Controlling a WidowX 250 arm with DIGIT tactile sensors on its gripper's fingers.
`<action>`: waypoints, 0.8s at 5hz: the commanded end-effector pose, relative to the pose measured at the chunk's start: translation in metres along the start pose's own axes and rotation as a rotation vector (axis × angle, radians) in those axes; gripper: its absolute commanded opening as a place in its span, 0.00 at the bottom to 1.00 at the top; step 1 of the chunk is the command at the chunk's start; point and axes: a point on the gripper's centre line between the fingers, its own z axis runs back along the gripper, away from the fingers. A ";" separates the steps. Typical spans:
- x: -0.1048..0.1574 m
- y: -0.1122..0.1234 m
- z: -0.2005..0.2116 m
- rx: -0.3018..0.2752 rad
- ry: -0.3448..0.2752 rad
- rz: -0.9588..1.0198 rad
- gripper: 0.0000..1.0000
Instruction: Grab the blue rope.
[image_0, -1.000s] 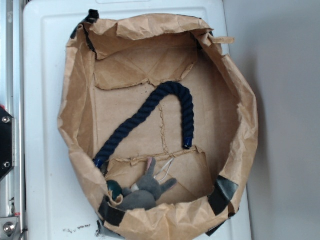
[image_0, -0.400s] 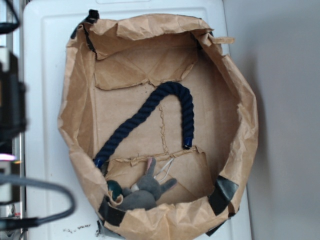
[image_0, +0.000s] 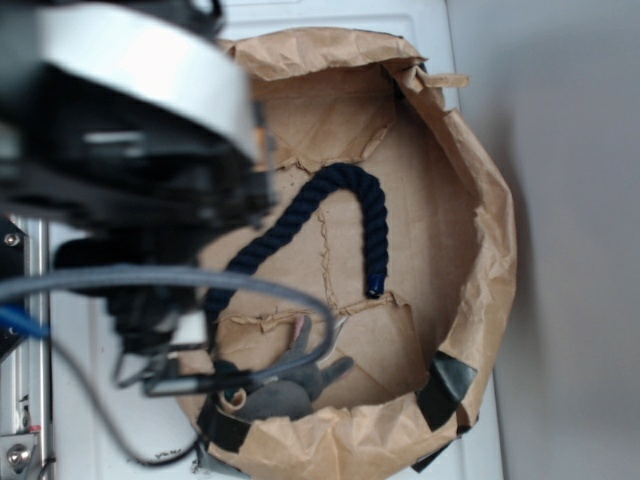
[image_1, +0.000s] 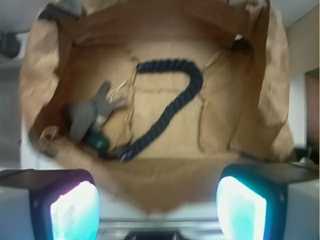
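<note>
Looking through the wrist view, you are holding the fingers (image_1: 157, 200) spread and empty, the arched blue rope (image_1: 175, 100) lying ahead inside the paper bag (image_1: 260, 100).

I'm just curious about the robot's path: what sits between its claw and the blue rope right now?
In the wrist view, the near wall of the paper bag stands between the open gripper and the blue rope.

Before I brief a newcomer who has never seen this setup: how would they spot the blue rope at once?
Look inside the crumpled brown paper bag lying open on the white surface. On its floor lies the blue rope, bent in an arch. It is thick, twisted and dark navy, far longer than the small grey plush toy beside it.
</note>
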 end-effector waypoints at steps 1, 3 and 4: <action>0.023 -0.005 0.012 -0.029 -0.065 -0.051 1.00; 0.023 -0.005 0.012 -0.029 -0.065 -0.051 1.00; 0.017 0.001 -0.008 -0.048 -0.025 -0.001 1.00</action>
